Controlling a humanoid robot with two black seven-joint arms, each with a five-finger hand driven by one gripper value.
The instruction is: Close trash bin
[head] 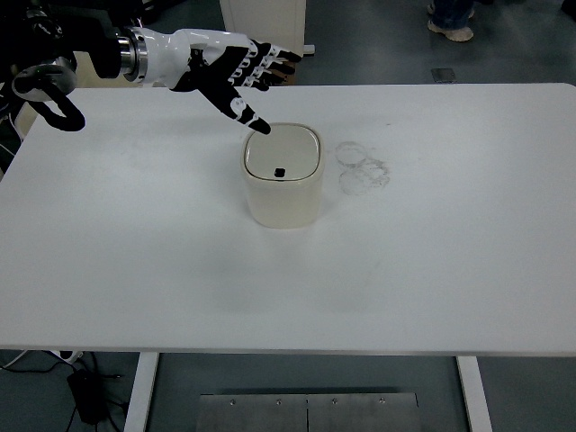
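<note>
A small cream trash bin (283, 178) with rounded corners stands near the middle of the white table (432, 270). Its flat lid (282, 153) lies level on top and shows a small dark square mark near its front edge. My left hand (245, 79) hovers above and behind the bin's left side, clear of it, with its fingers spread and holding nothing. The thumb points down toward the lid's back left corner. The right arm does not show.
Faint ring-shaped marks (362, 167) lie on the table just right of the bin. A cardboard box (264, 70) and a white cabinet (263, 22) stand beyond the far edge. A person's shoes (450, 22) show at the top right.
</note>
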